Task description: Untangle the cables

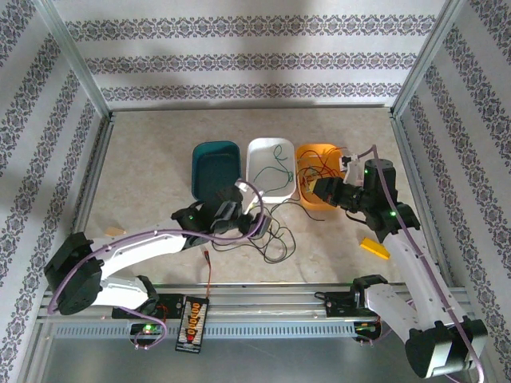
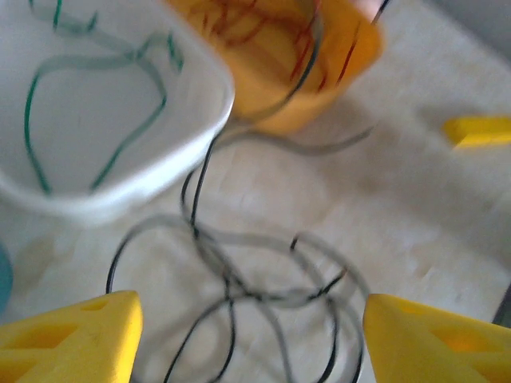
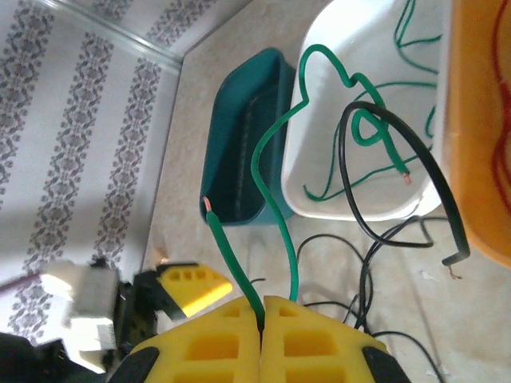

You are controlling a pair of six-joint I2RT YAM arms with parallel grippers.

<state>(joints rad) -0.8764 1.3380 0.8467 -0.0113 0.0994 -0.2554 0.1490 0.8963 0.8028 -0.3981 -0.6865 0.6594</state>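
Plenty of open table (image 1: 144,175) left of the teal bin (image 1: 215,167) and along the far wall behind the bins. The middle's clogged though: teal bin, white bin (image 1: 257,171) and orange bin (image 1: 315,152) sit in a tight row. In front of the white one, loose black cables (image 1: 275,239) sprawl over the table, right between the spread fingers of the left gripper (image 2: 251,343). By the white bin's rim, a green cable (image 3: 255,163) pinched in the right gripper (image 3: 262,319) arcs up, with a black loop beside it. A small yellow block (image 1: 374,248) lies by the right arm.

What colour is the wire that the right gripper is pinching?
Green; the wire shows best in the right wrist view.
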